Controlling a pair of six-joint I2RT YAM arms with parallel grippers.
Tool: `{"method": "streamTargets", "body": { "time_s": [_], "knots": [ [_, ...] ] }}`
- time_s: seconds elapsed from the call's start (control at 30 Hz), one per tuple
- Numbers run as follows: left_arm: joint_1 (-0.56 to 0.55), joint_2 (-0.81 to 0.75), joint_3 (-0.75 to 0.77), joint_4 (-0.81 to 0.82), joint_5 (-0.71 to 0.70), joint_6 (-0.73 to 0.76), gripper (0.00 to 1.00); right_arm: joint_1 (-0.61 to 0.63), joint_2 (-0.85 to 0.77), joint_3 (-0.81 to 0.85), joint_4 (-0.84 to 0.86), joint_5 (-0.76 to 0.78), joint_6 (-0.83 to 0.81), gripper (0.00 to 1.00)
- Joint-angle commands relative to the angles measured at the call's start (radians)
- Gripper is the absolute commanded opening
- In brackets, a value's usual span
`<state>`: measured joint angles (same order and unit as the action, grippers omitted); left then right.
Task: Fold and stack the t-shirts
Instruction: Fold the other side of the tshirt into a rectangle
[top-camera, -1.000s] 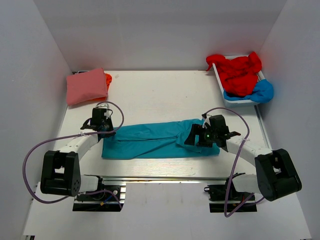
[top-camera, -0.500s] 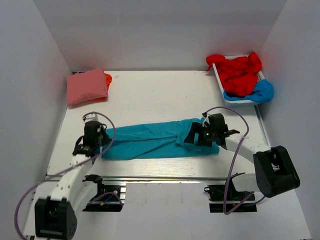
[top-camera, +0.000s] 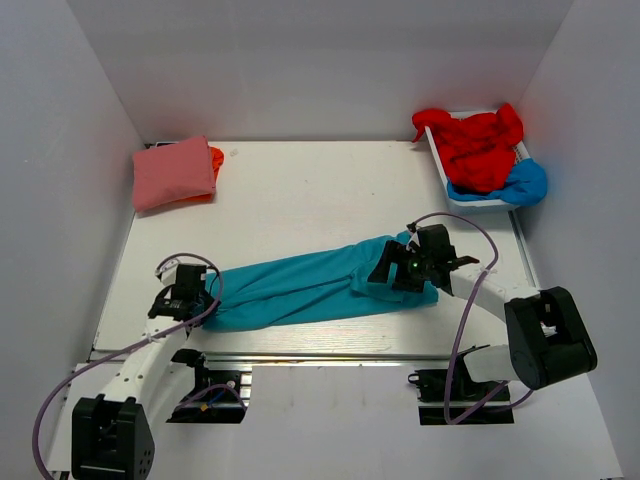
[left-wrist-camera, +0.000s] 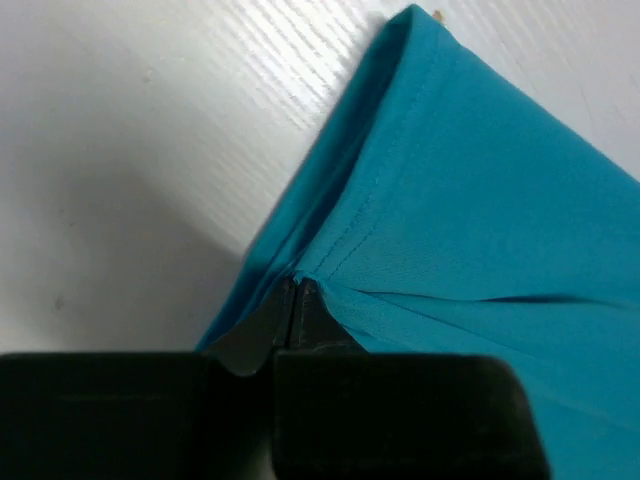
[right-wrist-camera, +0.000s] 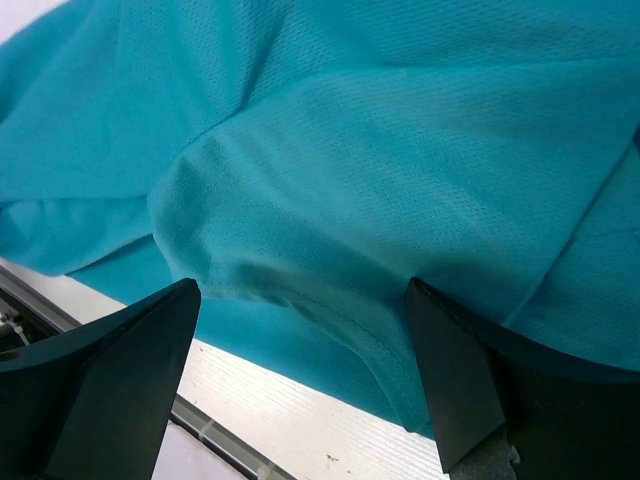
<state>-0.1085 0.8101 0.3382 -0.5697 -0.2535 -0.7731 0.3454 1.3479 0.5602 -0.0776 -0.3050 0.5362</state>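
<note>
The teal t-shirt (top-camera: 310, 285) lies as a long folded band across the near middle of the table. My left gripper (top-camera: 196, 301) is shut on its left end; in the left wrist view the black fingertips (left-wrist-camera: 296, 300) pinch the hemmed edge of the teal cloth (left-wrist-camera: 480, 230). My right gripper (top-camera: 392, 273) is open over the shirt's right end; its two fingers (right-wrist-camera: 120, 350) straddle a fold of the teal cloth (right-wrist-camera: 380, 150) without closing on it. A folded pink shirt (top-camera: 173, 171) lies on an orange one (top-camera: 215, 158) at the far left.
A white tray (top-camera: 441, 171) at the far right holds a crumpled red shirt (top-camera: 478, 142) and a bright blue one (top-camera: 525, 185). White walls close in the table on three sides. A metal rail (top-camera: 330, 355) runs along the near edge.
My left gripper has pulled the shirt's left end towards the near-left corner, so the band now slants. The right gripper has stayed over the right end.
</note>
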Motion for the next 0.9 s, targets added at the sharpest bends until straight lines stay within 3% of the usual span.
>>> {"method": "streamTargets", "body": {
  "time_s": [0.0,0.07,0.1,0.13,0.23,0.37,0.47,0.6,0.67,0.87],
  "knots": [
    [0.004,0.004,0.039,-0.163,-0.046,-0.15,0.1,-0.026,0.034,-0.054,-0.171,0.136,-0.01,0.9],
    [0.004,0.004,0.039,-0.203,-0.046,-0.187,0.28,-0.031,0.031,-0.056,-0.175,0.138,-0.007,0.9],
    [0.004,0.004,0.03,-0.203,-0.046,-0.187,0.45,-0.034,0.028,-0.056,-0.172,0.138,-0.008,0.9],
    [0.004,0.004,0.03,-0.214,-0.037,-0.187,0.72,-0.036,0.025,-0.056,-0.177,0.141,-0.013,0.9],
    [0.004,-0.005,0.074,-0.239,-0.069,-0.196,0.98,-0.04,0.017,-0.051,-0.177,0.133,-0.028,0.9],
    [0.004,-0.028,0.177,-0.257,-0.109,-0.187,1.0,-0.037,-0.027,-0.037,-0.182,0.133,-0.067,0.9],
    [-0.005,-0.052,0.215,-0.159,-0.078,-0.091,1.0,-0.033,-0.072,0.001,-0.212,0.119,-0.129,0.9],
    [-0.005,-0.013,0.261,0.124,0.16,0.078,1.0,-0.028,-0.176,0.043,-0.225,0.115,-0.18,0.9],
    [-0.005,0.075,0.289,0.206,0.262,0.164,1.0,-0.029,-0.199,0.061,-0.234,0.148,-0.188,0.9],
    [-0.028,0.406,0.309,0.421,0.642,0.216,1.0,-0.034,-0.211,0.066,-0.246,0.247,-0.15,0.9]
  ]
}}
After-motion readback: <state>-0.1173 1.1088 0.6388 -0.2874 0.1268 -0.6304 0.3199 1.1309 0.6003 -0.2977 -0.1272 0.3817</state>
